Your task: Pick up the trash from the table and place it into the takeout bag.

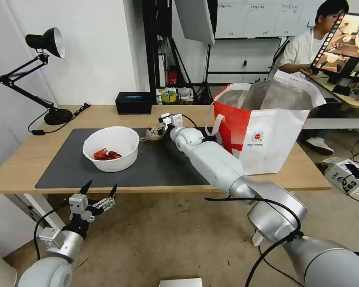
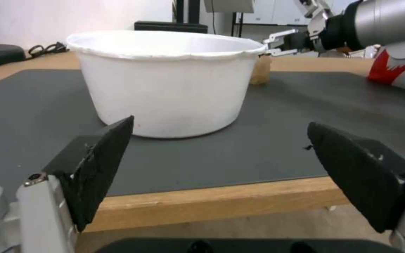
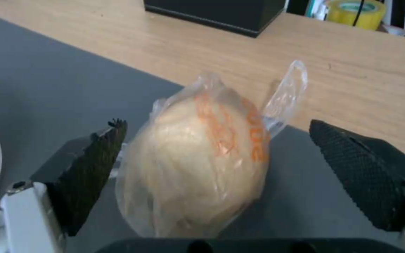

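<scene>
Bowl (image 1: 111, 148): white, red scraps inside.
Lump (image 3: 198, 165): beige, in clear wrap with orange print.
Mat (image 1: 68, 161): dark grey, plain.
Table (image 1: 24, 159): light wood grain.
Bag (image 1: 263, 131): white and red, silver lining, small round red logo.
Box (image 1: 134, 102): black.
Lamp (image 1: 44, 44): black.
Tape roll (image 3: 351, 12): yellow.
Gripper pads (image 3: 366, 168): black, cross-hatched.

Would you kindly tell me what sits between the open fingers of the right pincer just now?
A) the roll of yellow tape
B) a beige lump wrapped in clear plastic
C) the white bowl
B: the right pincer is open around the wrapped beige lump on the dark mat.
</scene>
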Available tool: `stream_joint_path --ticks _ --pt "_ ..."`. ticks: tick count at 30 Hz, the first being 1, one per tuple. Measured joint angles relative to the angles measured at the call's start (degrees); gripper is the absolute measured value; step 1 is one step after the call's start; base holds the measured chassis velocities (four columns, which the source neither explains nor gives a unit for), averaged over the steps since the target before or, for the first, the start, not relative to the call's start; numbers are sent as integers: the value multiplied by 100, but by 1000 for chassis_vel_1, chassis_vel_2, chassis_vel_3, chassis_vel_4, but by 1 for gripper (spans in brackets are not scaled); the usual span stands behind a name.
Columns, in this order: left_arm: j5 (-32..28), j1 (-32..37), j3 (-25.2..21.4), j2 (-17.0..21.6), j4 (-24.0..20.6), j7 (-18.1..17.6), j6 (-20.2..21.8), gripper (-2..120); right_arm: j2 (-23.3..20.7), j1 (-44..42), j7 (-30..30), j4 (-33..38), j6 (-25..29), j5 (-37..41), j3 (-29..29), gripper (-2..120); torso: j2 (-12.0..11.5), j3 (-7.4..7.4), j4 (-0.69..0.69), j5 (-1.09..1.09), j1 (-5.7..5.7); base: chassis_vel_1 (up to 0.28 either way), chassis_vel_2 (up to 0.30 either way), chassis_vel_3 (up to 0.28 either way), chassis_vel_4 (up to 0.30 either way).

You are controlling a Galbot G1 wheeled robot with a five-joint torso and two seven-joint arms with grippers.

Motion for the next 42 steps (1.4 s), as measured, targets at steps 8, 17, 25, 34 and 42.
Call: stream_joint_path --ticks 8,17,25,34,42 --pt "2 49 -35 -19 -48 -2 -2 100 -4 12 -26 -21 -25 -9 -42 100 0 0 0 0 0 0 0 0 0" --pt "19 84 -45 -61 -72 -2 -5 100 -10 3 -65 -34 -134 -2 -49 80 0 0 0 0 0 0 0 0 0" --pt "20 75 -44 -60 -72 -5 -9 100 -18 -37 -47 -11 -227 19 -1 52 0 0 0 0 0 0 0 0 0" --pt "27 107 -55 -45 -84 -5 -13 100 -71 -215 78 289 -248 53 132 16 0 0 1 0 0 0 0 0 0" --pt "16 101 -63 -27 -97 -29 -13 100 -1017 -659 498 2333 -252 229 107 0 0 0 0 1 0 0 0 0 0"
